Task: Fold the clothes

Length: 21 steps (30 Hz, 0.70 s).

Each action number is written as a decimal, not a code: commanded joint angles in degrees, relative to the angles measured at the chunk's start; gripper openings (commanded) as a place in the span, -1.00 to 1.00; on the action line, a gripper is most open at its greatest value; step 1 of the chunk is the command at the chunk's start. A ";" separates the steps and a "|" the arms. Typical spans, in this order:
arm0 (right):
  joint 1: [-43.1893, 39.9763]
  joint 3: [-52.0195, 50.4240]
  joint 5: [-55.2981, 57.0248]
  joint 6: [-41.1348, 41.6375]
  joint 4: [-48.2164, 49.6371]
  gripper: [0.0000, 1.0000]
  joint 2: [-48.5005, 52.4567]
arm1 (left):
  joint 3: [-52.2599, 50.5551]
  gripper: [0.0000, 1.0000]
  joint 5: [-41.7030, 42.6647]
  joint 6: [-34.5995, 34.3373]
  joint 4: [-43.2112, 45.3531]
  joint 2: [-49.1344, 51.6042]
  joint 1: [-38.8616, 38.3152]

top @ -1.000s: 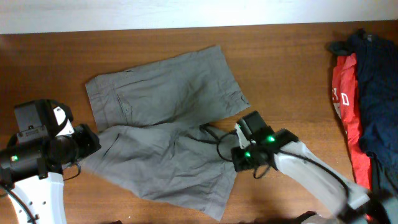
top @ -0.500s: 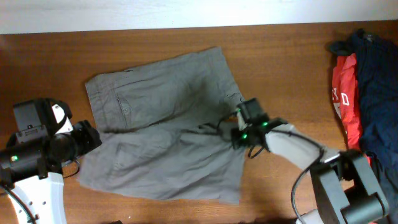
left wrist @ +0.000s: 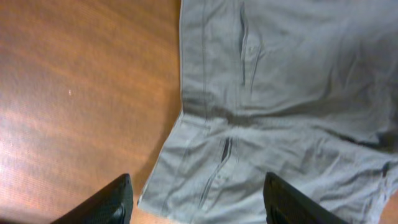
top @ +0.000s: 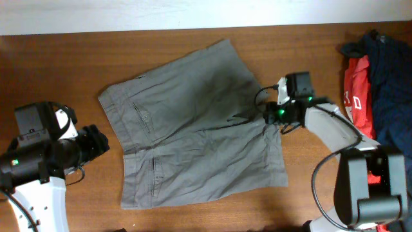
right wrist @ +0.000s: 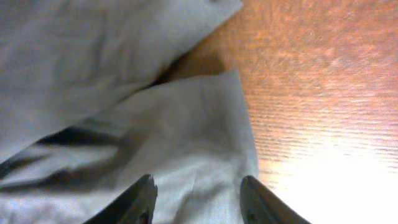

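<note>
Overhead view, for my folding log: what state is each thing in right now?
shorts: spread flat, unfolded, pockets facing up.
left gripper: open, empty, by the waistband.
right gripper: open, empty, over a leg hem.
red garment: crumpled, at the far right.
navy garments: heaped, overlapping the red garment.

shorts (top: pixel 193 135): plain grey-olive with no print; darker stitch lines at the pockets and waistband, shadowed creases through the middle
table (top: pixel 58 71): warm reddish-brown wood with fine grain streaks
red garment (top: pixel 360 129): bright red with white letters
navy garments (top: pixel 389 77): deep navy blue, plain
left arm (top: pixel 38 161): black housing over a white shell
right arm (top: pixel 331 125): white link, black wrist, small green lights
</note>
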 commanded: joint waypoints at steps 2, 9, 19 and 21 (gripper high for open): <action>-2.32 6.73 -2.21 -1.53 -10.95 0.03 -6.21 | 0.92 0.37 1.07 -0.07 -1.49 1.36 0.09; -2.69 7.15 -6.56 -1.55 -24.26 0.06 -16.52 | 0.92 0.37 1.11 -0.09 -4.13 1.79 0.09; -2.60 5.27 -6.78 1.77 -41.22 0.24 -24.87 | -10.95 0.52 7.02 -0.35 -6.25 1.79 0.09; -2.60 3.02 -7.23 2.25 -41.53 0.25 -24.87 | -16.59 0.52 9.20 -0.37 -3.48 1.79 0.09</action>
